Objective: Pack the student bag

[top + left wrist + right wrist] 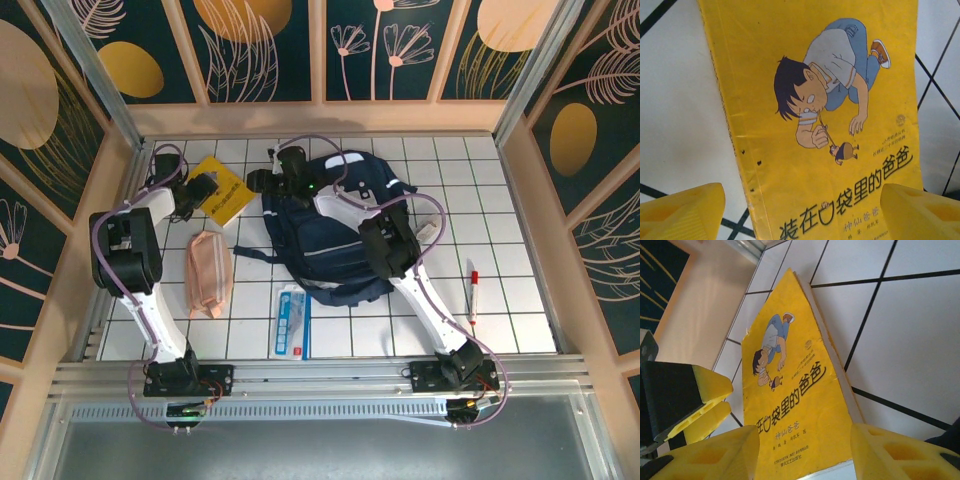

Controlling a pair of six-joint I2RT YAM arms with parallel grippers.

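Observation:
The student bag, a big navy backpack with pale stripes, lies flat at mid-table. Left of it lies a yellow book with a cartoon boy on its cover. My left gripper hovers over the book's left part, and in the left wrist view it is open, the cover showing between its yellow fingers. My right arm reaches over the bag. The right gripper is part open above the table, just off the book's right corner. Neither holds anything.
A pink pouch lies in front of the book. A blue-and-white packet sits near the front edge, and a red pen lies at the right. Walls close in the table on both sides and at the back.

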